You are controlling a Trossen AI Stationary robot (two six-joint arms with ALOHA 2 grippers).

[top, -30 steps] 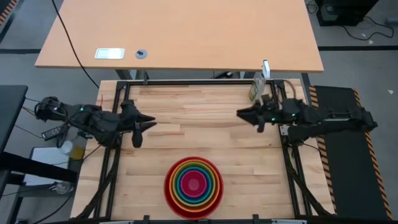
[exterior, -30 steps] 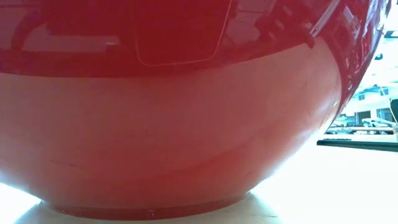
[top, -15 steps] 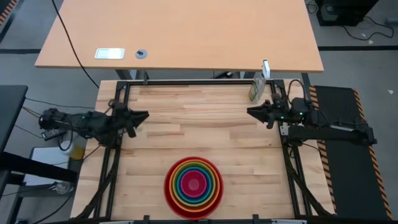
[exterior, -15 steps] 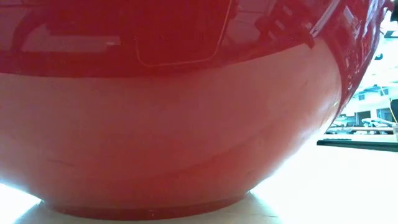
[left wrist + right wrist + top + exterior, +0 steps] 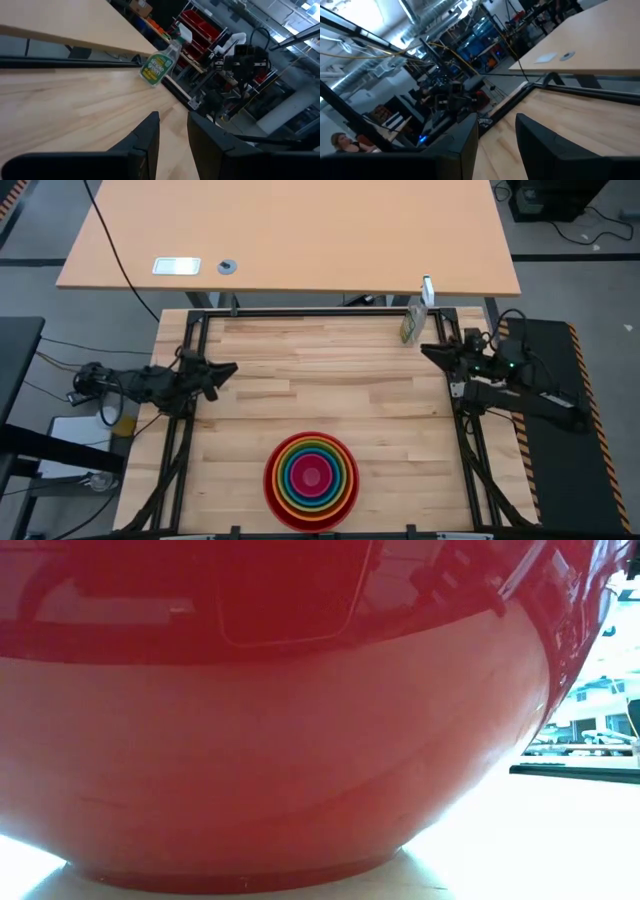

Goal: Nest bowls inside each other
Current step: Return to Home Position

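Observation:
The bowls (image 5: 311,476) stand nested in one stack near the table's front edge, at its middle: red outermost, then orange, lime green, blue, with magenta pink innermost. The red bowl's wall (image 5: 280,740) fills the low view, its base on the wood. My left gripper (image 5: 228,368) is at the table's left edge, level and partly open, with nothing between its fingers (image 5: 172,116). My right gripper (image 5: 428,350) is at the right edge, also level and partly open with nothing in it (image 5: 496,119). Both are far from the bowls.
A green spray bottle (image 5: 411,326) stands at the table's far right corner, close to my right gripper. Black frame rails (image 5: 187,350) run along the table's sides. A larger desk (image 5: 290,230) lies beyond the far edge. A person (image 5: 342,141) shows in the room.
Both arms have drawn back from over the table. My left gripper has gone toward the left edge, sunk and rolled. My right gripper has gone toward the right edge. The stack of bowls has stayed where it was.

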